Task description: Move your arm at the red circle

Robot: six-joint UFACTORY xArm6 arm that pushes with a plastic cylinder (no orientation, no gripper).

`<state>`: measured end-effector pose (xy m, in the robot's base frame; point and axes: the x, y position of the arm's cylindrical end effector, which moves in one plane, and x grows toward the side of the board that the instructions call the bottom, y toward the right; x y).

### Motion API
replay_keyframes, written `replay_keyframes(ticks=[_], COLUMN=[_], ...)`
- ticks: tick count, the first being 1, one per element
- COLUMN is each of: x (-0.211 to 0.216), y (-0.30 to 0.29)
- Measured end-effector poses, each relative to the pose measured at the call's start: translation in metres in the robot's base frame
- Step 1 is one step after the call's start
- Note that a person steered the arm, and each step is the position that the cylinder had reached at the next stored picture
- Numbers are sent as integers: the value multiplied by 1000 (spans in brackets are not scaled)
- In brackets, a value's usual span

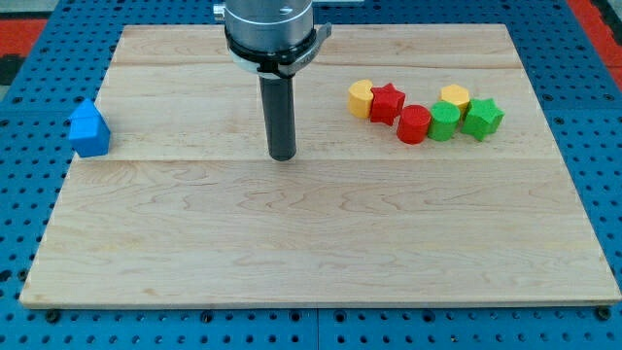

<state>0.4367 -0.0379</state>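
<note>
The red circle (413, 124) is a short red cylinder in a cluster at the view's upper right of the wooden board (311, 243). A red star (387, 103) lies just up-left of it, touching a yellow block (362, 98). A green block (444, 122) sits against the red circle's right side, with a green star (481, 118) beyond it and a second yellow block (454, 96) above. My tip (282, 155) rests on the board well to the left of the cluster, apart from every block.
Two blue blocks, a cube with a triangle behind it, sit at the board's left edge, partly off it. The arm's grey mount (270, 29) hangs over the board's top edge. Blue pegboard (29, 194) surrounds the board.
</note>
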Motion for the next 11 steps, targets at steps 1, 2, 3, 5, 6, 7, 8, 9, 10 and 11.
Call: replay_keyframes(ticks=[1,2,3,5,6,7,8,9,10,11], x=[27,36,42,44,44,44,48,49,49,44], y=[4,9,12,19,21,21,21,41,92,131])
